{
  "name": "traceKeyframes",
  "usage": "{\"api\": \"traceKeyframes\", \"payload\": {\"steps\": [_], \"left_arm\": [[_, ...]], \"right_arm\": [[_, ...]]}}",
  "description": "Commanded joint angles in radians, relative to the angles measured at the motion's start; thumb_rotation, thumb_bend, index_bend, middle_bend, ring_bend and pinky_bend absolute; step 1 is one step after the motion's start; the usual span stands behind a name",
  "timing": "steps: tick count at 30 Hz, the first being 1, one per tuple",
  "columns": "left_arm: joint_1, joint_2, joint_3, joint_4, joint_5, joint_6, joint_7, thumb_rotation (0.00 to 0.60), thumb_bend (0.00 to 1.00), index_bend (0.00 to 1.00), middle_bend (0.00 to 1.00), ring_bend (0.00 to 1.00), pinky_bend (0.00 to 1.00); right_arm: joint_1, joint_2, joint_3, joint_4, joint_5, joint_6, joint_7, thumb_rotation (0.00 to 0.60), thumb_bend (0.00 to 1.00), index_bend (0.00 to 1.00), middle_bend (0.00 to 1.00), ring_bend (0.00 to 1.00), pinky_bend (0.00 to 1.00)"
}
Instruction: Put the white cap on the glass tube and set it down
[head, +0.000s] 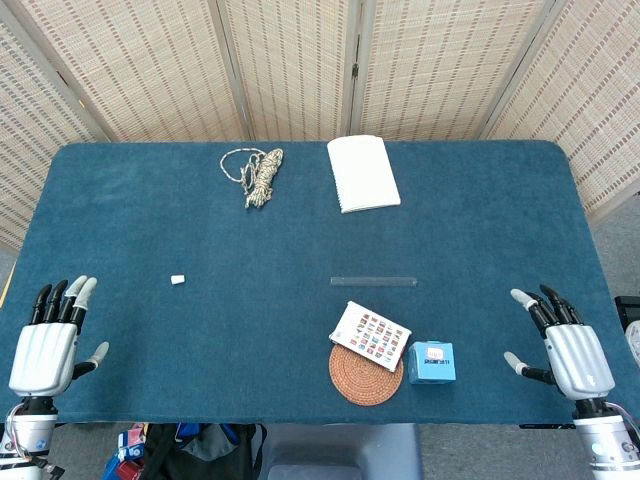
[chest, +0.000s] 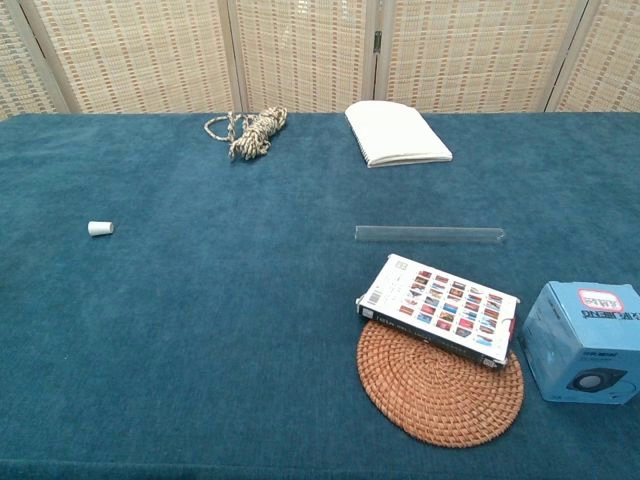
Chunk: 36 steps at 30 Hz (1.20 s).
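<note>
The blue box (chest: 585, 341) is cut off at the chest view's right edge.

A white cap (chest: 100, 228), clear glass tube (chest: 428, 234) and tan woven coaster (chest: 440, 390) lie on deep-blue table felt (chest: 220, 330), beside a light-blue box (chest: 583, 341).
</note>
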Motion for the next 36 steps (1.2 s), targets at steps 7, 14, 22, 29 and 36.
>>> {"api": "traceKeyframes", "payload": {"steps": [7, 14, 22, 29, 36], "left_arm": [[0.011, 0.01, 0.011, -0.006, 0.005, 0.016, -0.002, 0.6, 0.22, 0.0, 0.0, 0.0, 0.0], [0.019, 0.018, 0.017, -0.01, 0.013, 0.028, -0.008, 0.6, 0.22, 0.0, 0.0, 0.0, 0.0], [0.024, 0.023, 0.025, -0.014, 0.015, 0.027, -0.01, 0.6, 0.22, 0.0, 0.0, 0.0, 0.0], [0.026, 0.026, 0.027, -0.013, 0.016, 0.03, -0.014, 0.6, 0.22, 0.0, 0.0, 0.0, 0.0], [0.023, 0.029, 0.031, -0.012, 0.028, 0.025, -0.017, 0.6, 0.22, 0.0, 0.0, 0.0, 0.0]], "right_arm": [[-0.001, 0.001, -0.001, 0.003, -0.019, 0.013, 0.01, 0.6, 0.19, 0.15, 0.19, 0.06, 0.14], [-0.007, 0.005, -0.002, 0.002, -0.034, 0.031, 0.014, 0.6, 0.18, 0.15, 0.2, 0.07, 0.14], [0.008, 0.007, 0.01, -0.003, -0.029, 0.019, -0.001, 0.6, 0.19, 0.15, 0.2, 0.07, 0.15], [0.056, 0.028, 0.042, -0.032, -0.013, -0.03, -0.041, 0.6, 0.19, 0.15, 0.21, 0.08, 0.16], [0.157, 0.052, 0.106, -0.058, 0.047, -0.145, -0.06, 0.6, 0.19, 0.15, 0.23, 0.11, 0.2]]}}
